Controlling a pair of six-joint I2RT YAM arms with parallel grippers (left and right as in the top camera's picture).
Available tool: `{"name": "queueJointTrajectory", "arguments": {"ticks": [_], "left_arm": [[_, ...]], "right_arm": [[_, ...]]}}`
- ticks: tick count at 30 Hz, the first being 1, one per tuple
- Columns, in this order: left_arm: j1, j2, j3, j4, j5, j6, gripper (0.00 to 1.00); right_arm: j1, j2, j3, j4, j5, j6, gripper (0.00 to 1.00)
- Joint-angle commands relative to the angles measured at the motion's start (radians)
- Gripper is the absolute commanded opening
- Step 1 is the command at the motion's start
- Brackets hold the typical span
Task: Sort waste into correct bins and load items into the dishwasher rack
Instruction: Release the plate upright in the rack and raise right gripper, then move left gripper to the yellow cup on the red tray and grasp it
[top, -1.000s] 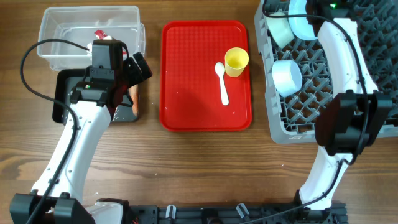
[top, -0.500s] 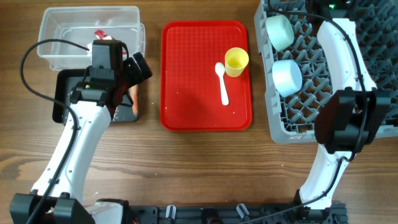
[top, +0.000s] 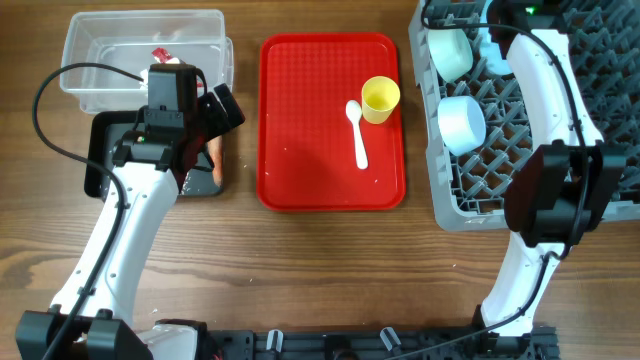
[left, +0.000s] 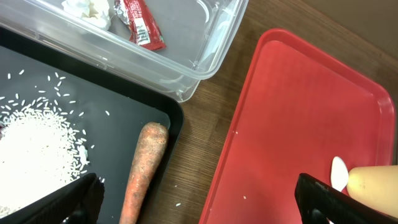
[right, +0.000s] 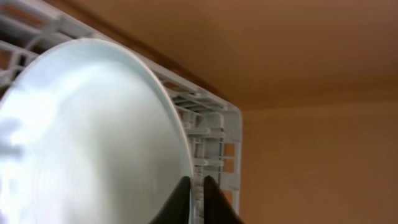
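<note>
My right gripper (right: 196, 186) is just opening at the rim of the pale blue plate (right: 93, 137), its fingers close together. The plate stands upright at the far end of the grey dishwasher rack (top: 600, 60). A pale green bowl (top: 450, 52) and a pale blue bowl (top: 462, 122) lie in the rack. My left gripper (left: 199, 199) hangs wide open and empty over the gap between the black tray (left: 37, 68) and the red tray (left: 298, 124). The carrot (left: 144, 168) and rice (left: 34, 140) lie in the black tray. The clear tub (left: 199, 37) holds the red wrapper (left: 140, 25) and a white scrap (left: 90, 7).
A yellow cup (top: 380, 98) and a white spoon (top: 357, 130) sit on the red tray's right half. The right arm (top: 545, 80) reaches across the rack. A few rice grains lie on the wood beside the black tray.
The right wrist has shifted slightly at the rack's far end, and the plate's edge shows beside the arm again. The left arm has not moved.
</note>
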Motion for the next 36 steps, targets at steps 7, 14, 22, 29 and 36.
{"name": "queueJointTrajectory", "arguments": {"ticks": [7, 14, 22, 29, 36], "left_arm": [[0.003, 0.005, 0.001, 0.003, -0.009, -0.01, 1.0], [0.003, 0.005, 0.001, 0.003, -0.009, -0.01, 1.0], [0.003, 0.005, 0.001, 0.002, -0.009, -0.01, 1.0], [0.003, 0.005, 0.001, 0.002, -0.009, -0.01, 1.0], [0.003, 0.005, 0.001, 0.003, -0.009, -0.01, 1.0]], "right_arm": [[0.009, -0.006, 0.006, 0.025, -0.06, 0.28, 1.0], [0.016, -0.156, 0.006, -0.035, -0.213, 0.462, 1.0], [0.05, -0.328, 0.006, -0.261, -0.741, 0.776, 1.0], [0.054, -0.323, 0.003, -0.419, -1.173, 0.824, 1.0], [0.138, -0.303, 0.002, -0.558, -0.96, 1.04, 0.85]]}}
